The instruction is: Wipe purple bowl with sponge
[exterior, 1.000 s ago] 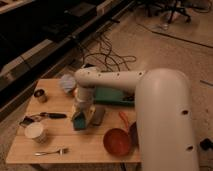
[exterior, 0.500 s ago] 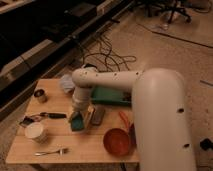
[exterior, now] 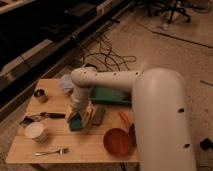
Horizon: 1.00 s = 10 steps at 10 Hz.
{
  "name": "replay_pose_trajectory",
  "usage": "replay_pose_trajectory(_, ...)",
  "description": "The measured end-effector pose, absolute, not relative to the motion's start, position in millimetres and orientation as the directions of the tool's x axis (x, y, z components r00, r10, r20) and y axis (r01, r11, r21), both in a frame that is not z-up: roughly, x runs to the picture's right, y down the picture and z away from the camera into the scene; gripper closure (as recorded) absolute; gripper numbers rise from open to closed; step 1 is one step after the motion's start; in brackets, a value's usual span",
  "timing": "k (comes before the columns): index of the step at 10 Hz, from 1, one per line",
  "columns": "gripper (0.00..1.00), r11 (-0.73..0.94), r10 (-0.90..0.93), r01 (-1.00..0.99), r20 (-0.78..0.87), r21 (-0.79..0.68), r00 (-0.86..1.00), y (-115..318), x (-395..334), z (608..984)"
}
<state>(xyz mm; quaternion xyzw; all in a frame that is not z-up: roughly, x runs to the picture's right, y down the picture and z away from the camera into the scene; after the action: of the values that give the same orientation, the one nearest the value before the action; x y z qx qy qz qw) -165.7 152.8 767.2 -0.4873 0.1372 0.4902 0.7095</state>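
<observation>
One view, looking down on light wooden table (exterior: pixel 90 150). White arm's two-finger claw (exterior: pixel 78 119) low over tabletop, part open near soft teal-green rectangular sponge (exterior: pixel 75 122). Just right of claw: dark grey flat bar (exterior: pixel 98 115). Further right and nearer: round orange-red bowl (exterior: pixel 117 141). Beyond that, round dark purple bowl (exterior: pixel 132 134), glimpsed only as dim rim against arm, hard to confirm. Sponge probably light, squashy, not slippery; best gripped mid-block across short sides, leaving lower face free for wiping.

The gripper (exterior: pixel 78 120), part open near the sponge (exterior: pixel 74 123), is easing slightly left over the desk (exterior: pixel 85 147), just beside the grey bar (exterior: pixel 98 115).
</observation>
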Motion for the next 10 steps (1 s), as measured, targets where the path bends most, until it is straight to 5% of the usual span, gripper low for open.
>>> replay_pose_trajectory(10,0.66,0.056,0.543,-0.821,-0.672,-0.569,0.503,156.5,-167.2,766.2)
